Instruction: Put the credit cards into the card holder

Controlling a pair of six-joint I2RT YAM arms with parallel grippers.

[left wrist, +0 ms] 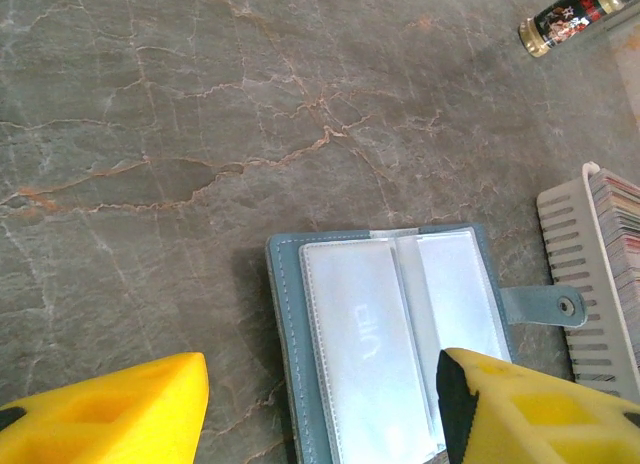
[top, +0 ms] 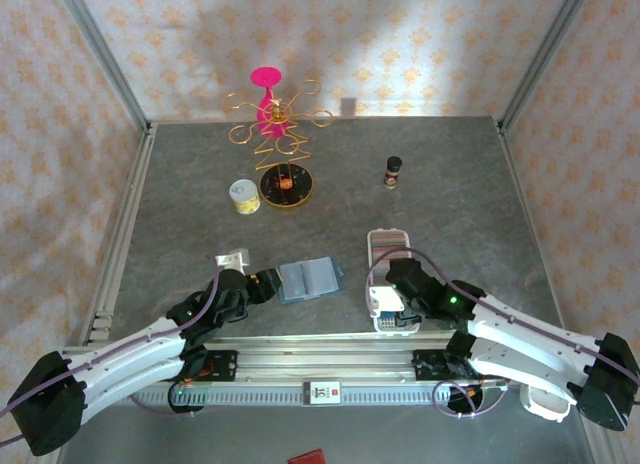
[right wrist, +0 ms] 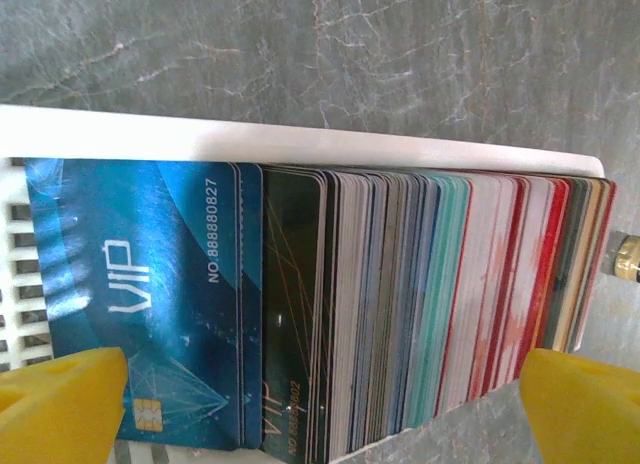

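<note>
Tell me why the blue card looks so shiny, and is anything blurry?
Right wrist: light bounces off the blue VIP card, leaving pale streaks; the yellow jaws look soft. Left wrist: the card holder shows whitish glare on its clear sleeves. Top external: the back wall has uneven light and shadow.

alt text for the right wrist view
Credit cards packed in a white slotted tray, a blue VIP card at the left end. The open right claw has yellow fingertips in both lower corners, above a grey marbled table.

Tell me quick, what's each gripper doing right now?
Left gripper: open, holding nothing, by the card holder.
Right gripper: open, holding nothing, above the credit cards.
</note>
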